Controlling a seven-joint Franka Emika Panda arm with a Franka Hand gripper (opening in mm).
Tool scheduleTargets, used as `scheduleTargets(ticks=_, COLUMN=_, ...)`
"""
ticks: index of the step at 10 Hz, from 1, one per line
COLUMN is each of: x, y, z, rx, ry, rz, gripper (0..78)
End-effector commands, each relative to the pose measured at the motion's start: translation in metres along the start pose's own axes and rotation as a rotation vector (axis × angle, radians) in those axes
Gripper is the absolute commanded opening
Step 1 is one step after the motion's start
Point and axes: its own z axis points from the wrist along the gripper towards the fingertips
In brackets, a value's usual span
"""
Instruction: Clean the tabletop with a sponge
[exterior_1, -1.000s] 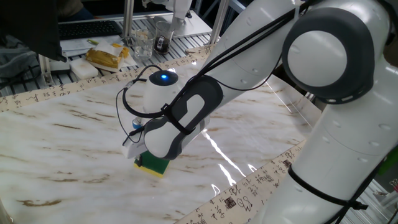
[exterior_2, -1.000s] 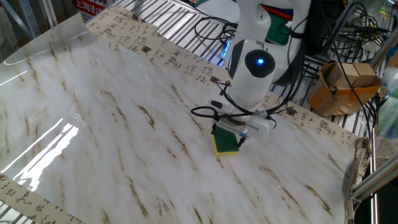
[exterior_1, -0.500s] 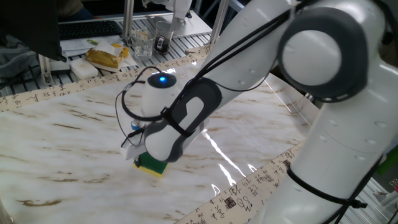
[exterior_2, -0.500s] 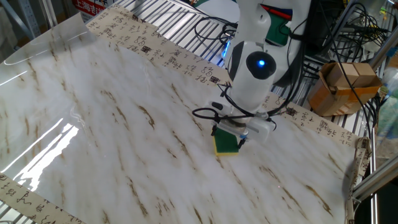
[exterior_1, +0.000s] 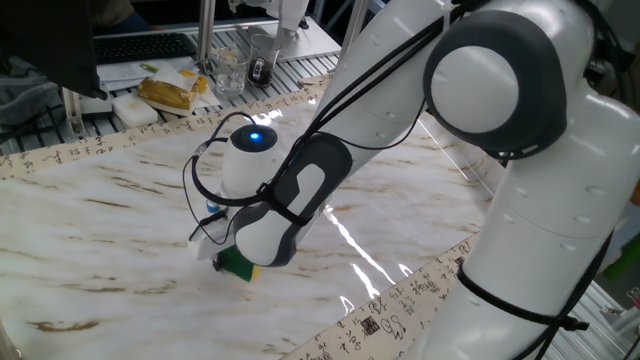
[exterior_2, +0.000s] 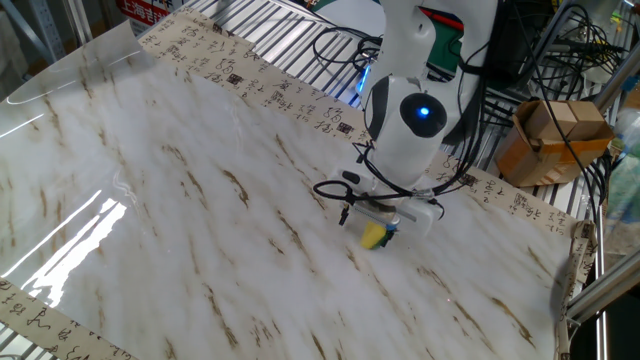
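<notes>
The sponge (exterior_1: 238, 265) shows only as a green and yellow corner under the hand in one fixed view. In the other fixed view the sponge (exterior_2: 373, 236) shows mostly its yellow foam and looks tilted onto an edge. My gripper (exterior_1: 231, 255) is open over it, hand pointing down at the tabletop (exterior_1: 100, 220). Seen from the other side, the gripper (exterior_2: 379, 227) stands near the far border of the white marble tabletop (exterior_2: 180, 200). The fingers are largely hidden by the hand and cables.
A yellowish bag (exterior_1: 172, 92) and a clear glass (exterior_1: 228, 68) lie beyond the beige printed border (exterior_1: 120, 138). A cardboard box (exterior_2: 550, 140) and cables sit off the table behind the arm base. The arm's large white links hang over the right side.
The hand has turned and shifted a little with the sponge. The sponge lay flat, green top showing; now it is tilted, with mostly yellow foam visible.
</notes>
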Motion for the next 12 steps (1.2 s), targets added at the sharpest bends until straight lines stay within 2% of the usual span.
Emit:
scheduleTargets(ticks=1, x=0.004, y=0.001, z=-0.007, rx=-0.004, ry=0.024, rz=0.023, gripper=77.3)
scheduleTargets(ticks=3, x=0.005, y=0.000, z=-0.009, rx=-0.002, ry=0.025, rz=0.030, gripper=77.3)
scheduleTargets(ticks=5, x=0.009, y=0.004, z=-0.015, rx=-0.017, ry=0.043, rz=0.064, gripper=77.3)
scheduleTargets(ticks=8, x=0.017, y=0.016, z=-0.026, rx=-0.002, ry=0.052, rz=0.095, gripper=77.3)
scheduleTargets(ticks=9, x=0.019, y=0.013, z=-0.033, rx=0.030, ry=0.047, rz=0.086, gripper=77.3)
scheduleTargets(ticks=10, x=0.015, y=0.007, z=-0.041, rx=0.071, ry=0.049, rz=0.066, gripper=77.3)
scheduleTargets(ticks=11, x=0.013, y=0.005, z=-0.044, rx=0.085, ry=0.050, rz=0.056, gripper=77.3)
scheduleTargets(ticks=12, x=0.001, y=-0.008, z=-0.058, rx=0.107, ry=0.057, rz=0.027, gripper=77.3)
